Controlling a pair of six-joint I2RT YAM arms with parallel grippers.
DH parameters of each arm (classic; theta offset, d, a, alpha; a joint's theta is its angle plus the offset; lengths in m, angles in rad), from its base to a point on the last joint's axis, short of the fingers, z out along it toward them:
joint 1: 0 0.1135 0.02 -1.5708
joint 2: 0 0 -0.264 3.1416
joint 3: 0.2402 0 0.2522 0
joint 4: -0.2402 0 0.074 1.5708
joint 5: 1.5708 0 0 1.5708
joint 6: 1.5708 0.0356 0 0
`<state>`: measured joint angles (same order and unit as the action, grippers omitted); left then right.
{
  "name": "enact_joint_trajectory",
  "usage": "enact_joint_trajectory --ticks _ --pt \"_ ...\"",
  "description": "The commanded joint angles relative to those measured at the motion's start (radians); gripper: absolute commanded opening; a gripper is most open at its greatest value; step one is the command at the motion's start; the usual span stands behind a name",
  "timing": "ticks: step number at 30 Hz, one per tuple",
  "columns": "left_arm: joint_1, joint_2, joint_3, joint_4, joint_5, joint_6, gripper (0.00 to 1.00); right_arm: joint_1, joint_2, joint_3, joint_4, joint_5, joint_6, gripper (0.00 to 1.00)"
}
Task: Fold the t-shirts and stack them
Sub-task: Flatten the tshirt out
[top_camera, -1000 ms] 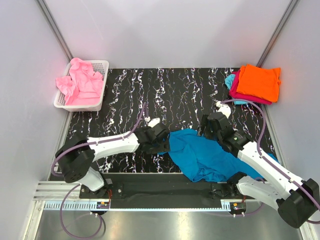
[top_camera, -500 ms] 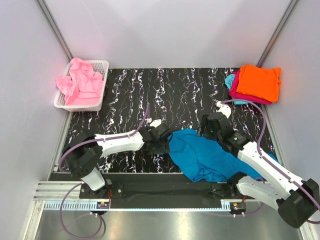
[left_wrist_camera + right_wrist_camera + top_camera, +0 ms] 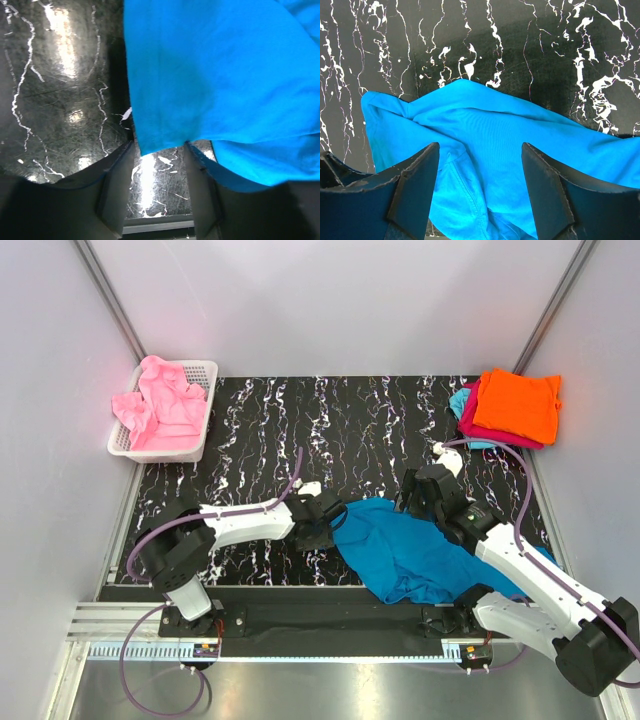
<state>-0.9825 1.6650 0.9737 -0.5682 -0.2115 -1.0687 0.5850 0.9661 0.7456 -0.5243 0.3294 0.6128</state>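
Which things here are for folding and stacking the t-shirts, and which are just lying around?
For the job: teal-blue t-shirt; pink t-shirts; orange t-shirt, magenta t-shirt and light cyan t-shirt, stacked.
Just lying about: white basket holding the pink ones; black marbled table.

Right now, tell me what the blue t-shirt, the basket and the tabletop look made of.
Blue t-shirt: soft cloth, probably knit, matte; it creases and drapes.
Basket: white plastic by the look, with a moulded mesh wall.
Tabletop: black with white veins, glossy, reflecting light; marble or printed laminate, cannot tell.
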Motion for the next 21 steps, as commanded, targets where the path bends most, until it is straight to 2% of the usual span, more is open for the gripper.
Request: enact_joint_trajectory --ticks 1,3,4,7,9,10,14,17,21 --pt "0.001 -0.007 0.008 -0.015 -0.043 -0.019 0.44 -0.005 0.002 0.009 0.001 0.022 0.016 0.73" --pt "0.001 0.004 0.014 -0.013 -0.046 -0.016 0.38 -0.007 0.006 0.011 0.0 0.02 0.018 0.73" --pt "0.001 0.006 0.017 -0.013 -0.051 -0.014 0.29 -0.005 0.006 0.011 0.001 0.019 0.016 0.73" --pt "0.001 0.013 0.028 -0.015 -0.058 -0.007 0.14 -0.005 0.005 0.009 0.0 0.019 0.018 0.73" --pt "0.001 0.015 0.033 -0.015 -0.062 -0.002 0.07 -0.007 0.005 0.009 0.0 0.02 0.019 0.73" --pt "0.001 0.015 0.036 -0.015 -0.063 0.001 0.0 -0.005 0.003 0.009 0.001 0.02 0.016 0.73" --pt "0.011 -0.004 0.051 -0.044 -0.094 0.018 0.0 -0.007 0.0 0.009 0.0 0.02 0.013 0.73" --pt "0.042 -0.057 0.086 -0.116 -0.17 0.048 0.0 -0.007 -0.003 0.009 -0.005 0.029 0.008 0.73" --pt "0.146 -0.155 0.149 -0.189 -0.282 0.122 0.0 -0.007 0.006 0.012 -0.008 0.04 0.001 0.73"
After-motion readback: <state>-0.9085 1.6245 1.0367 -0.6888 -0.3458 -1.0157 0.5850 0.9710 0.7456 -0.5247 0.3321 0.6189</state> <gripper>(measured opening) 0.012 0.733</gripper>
